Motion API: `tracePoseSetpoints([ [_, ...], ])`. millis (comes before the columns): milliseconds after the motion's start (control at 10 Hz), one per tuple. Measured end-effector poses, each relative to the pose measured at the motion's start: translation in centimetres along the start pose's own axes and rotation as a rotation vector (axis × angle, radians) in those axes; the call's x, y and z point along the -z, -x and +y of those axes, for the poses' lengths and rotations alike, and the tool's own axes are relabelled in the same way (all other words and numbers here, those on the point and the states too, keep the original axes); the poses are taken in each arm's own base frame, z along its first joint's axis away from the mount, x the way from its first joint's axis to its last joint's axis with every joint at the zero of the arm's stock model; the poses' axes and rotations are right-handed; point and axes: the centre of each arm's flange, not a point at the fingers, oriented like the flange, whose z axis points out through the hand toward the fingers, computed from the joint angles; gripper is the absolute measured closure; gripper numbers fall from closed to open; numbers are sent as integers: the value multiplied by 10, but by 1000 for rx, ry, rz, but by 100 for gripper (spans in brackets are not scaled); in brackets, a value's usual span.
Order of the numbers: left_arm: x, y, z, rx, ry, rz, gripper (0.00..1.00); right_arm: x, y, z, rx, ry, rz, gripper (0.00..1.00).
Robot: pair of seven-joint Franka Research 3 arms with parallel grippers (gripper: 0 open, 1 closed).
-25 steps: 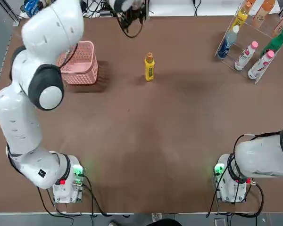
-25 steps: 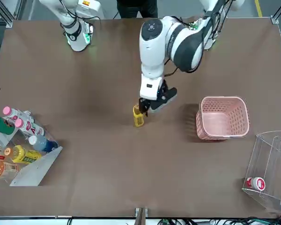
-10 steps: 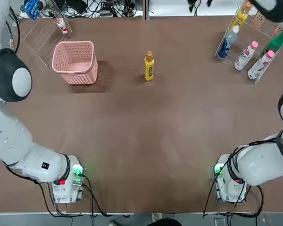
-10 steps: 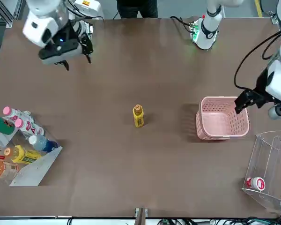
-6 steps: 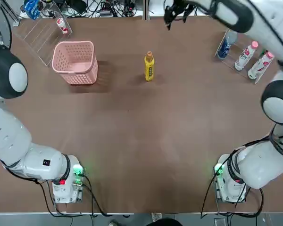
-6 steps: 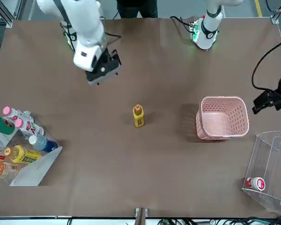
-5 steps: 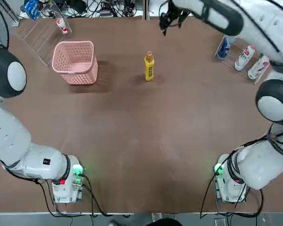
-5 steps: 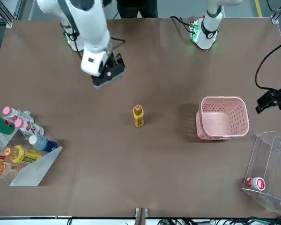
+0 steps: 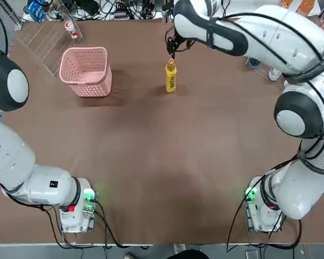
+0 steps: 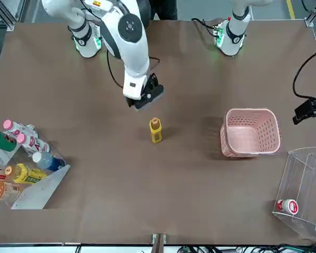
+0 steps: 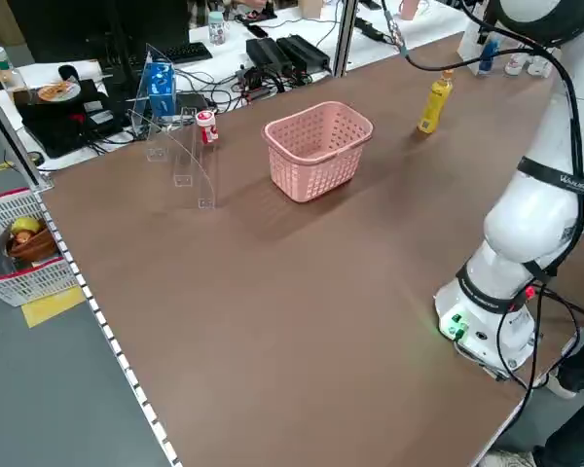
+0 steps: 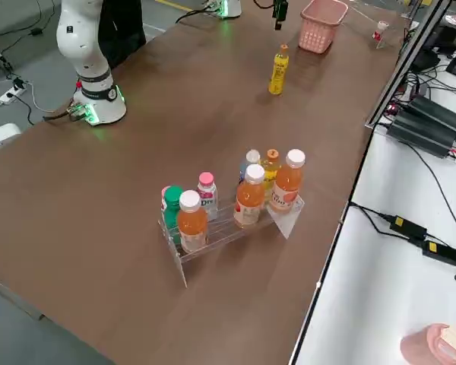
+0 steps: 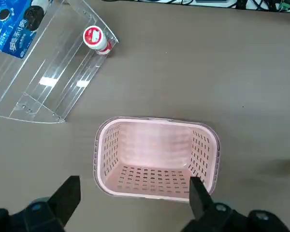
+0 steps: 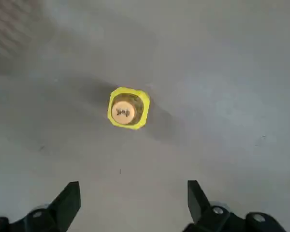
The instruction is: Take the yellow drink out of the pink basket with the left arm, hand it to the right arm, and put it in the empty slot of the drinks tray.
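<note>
Yellow drink: one bottle, upright on the worktop, between the pink basket and the drinks tray. Pink basket: lattice-walled, empty. Drinks tray: clear, slanted, holding several capped bottles. Right end effector: fingers wide open, holding nothing, above the worktop near the yellow drink. Left end effector: fingers wide open, holding nothing, above the worktop near the pink basket. Second clear rack: near the basket, containing a white bottle with a red cap.
</note>
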Motion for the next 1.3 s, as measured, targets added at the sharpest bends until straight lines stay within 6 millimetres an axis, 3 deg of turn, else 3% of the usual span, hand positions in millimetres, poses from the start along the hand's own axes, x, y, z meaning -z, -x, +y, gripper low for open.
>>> tracePoseSetpoints([
  [100,0,0,-1,1,0,0,0,-13,-8,2,-23,-3,15,4],
  [300,0,0,-6,0,-1,0,0,-44,-19,6,-39,-2,12,15],
  [600,-1,0,-14,-29,-2,-8,0,-87,-35,4,-87,-15,47,17],
  [1100,-4,11,-15,-96,2,-85,0,-89,-40,2,-100,-20,64,21],
  [1300,20,23,-16,-99,6,-63,0,-94,-39,-1,-95,-18,58,27],
])
